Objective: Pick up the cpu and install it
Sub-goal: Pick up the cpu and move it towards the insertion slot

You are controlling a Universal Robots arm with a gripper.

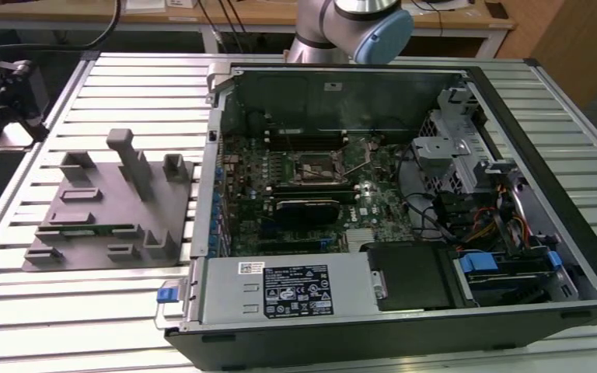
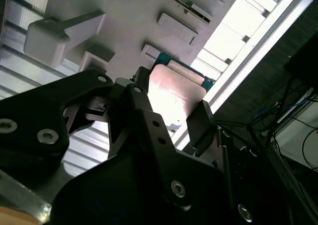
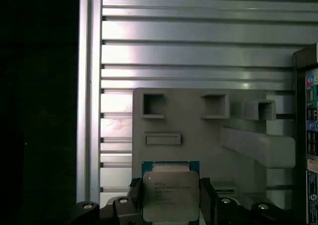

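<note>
In both wrist views the cpu (image 3: 170, 195) (image 2: 175, 92) is a flat square chip with a silvery top and a thin green rim. It sits between the black fingers (image 3: 205, 194) of my gripper (image 3: 170, 201) (image 2: 169, 108), which is shut on its two sides. The chip hangs well above the grey tray (image 3: 198, 135) (image 2: 134, 11), apart from it. In the exterior view the dark square socket frame (image 1: 314, 165) lies on the motherboard inside the open computer case, with its metal lever (image 1: 361, 159) raised.
The grey tray (image 1: 102, 202) lies on the slatted metal table (image 1: 81, 303) at the exterior view's left, with upright posts and a long green strip (image 1: 86, 230). The open case (image 1: 403, 210) holds drive bays, cables and a power supply. The arm's base (image 1: 350, 27) stands behind it.
</note>
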